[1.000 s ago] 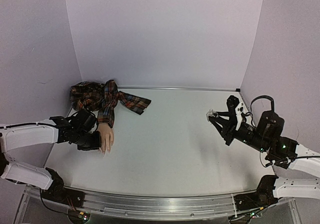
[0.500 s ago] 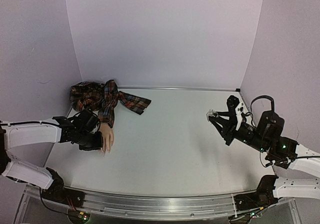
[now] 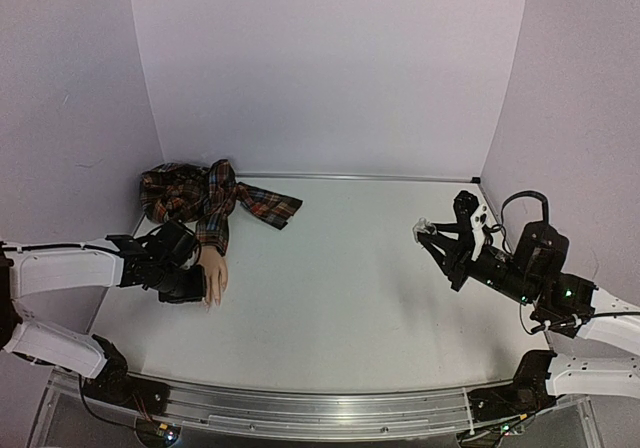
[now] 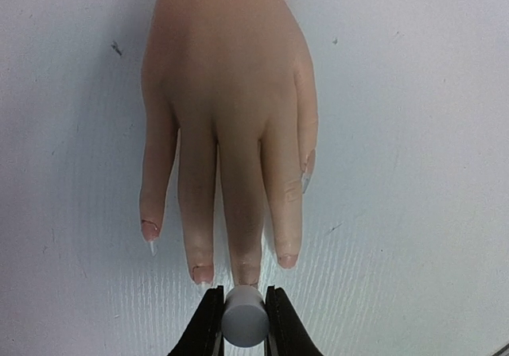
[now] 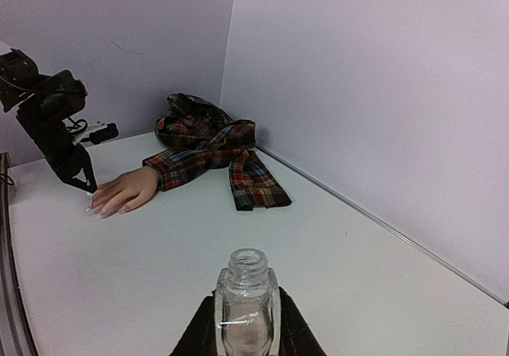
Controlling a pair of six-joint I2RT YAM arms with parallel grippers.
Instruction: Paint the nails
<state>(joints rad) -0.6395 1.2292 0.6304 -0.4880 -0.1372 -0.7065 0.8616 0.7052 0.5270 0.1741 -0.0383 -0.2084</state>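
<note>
Open table (image 3: pixel 330 298) stretches between the mannequin hand (image 3: pixel 212 271) and the right gripper (image 3: pixel 425 233), which sit well apart. The plaid sleeve (image 3: pixel 215 203) heaps in the back-left corner behind the hand. The left gripper (image 3: pixel 199 289) stands at its fingertip end.

Nails (image 4: pixel 203 275): small, pale, pointed, face up on mannequin hand (image 4: pixel 227 94) lying palm-down at table's (image 3: pixel 340 298) left side. Middle one partly hidden.
</note>
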